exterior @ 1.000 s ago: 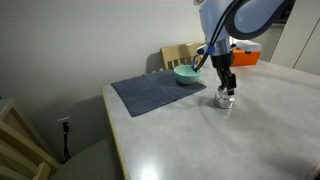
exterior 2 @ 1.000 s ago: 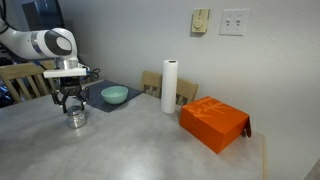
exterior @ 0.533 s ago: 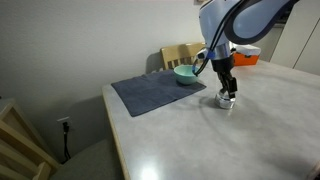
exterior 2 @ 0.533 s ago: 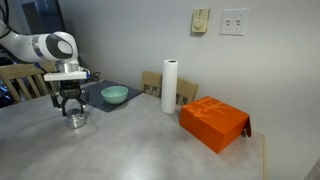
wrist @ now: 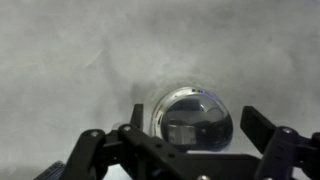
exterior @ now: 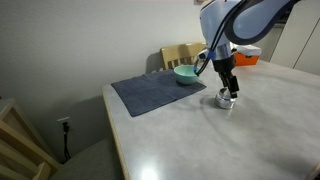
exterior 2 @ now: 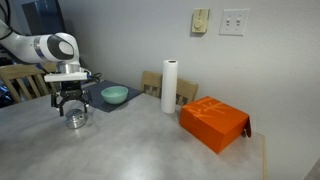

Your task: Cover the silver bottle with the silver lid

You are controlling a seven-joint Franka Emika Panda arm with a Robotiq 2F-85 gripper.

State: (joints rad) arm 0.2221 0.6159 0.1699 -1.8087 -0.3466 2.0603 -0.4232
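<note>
- Wrist view: my gripper is opening wider, holding nothing.
- The silver bottle, round and mirror-shiny, stands on the mottled grey table directly beneath it.

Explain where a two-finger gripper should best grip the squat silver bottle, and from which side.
Grip the silver bottle by its curved side wall, coming straight down from above: it stands upright, short and round on the table, with room on both sides for the gripper.

The small, squat, shiny silver metal bottle stands upright under the pincer, between its spread fingers. Whether the flat silver lid caps it, I cannot tell.
</note>
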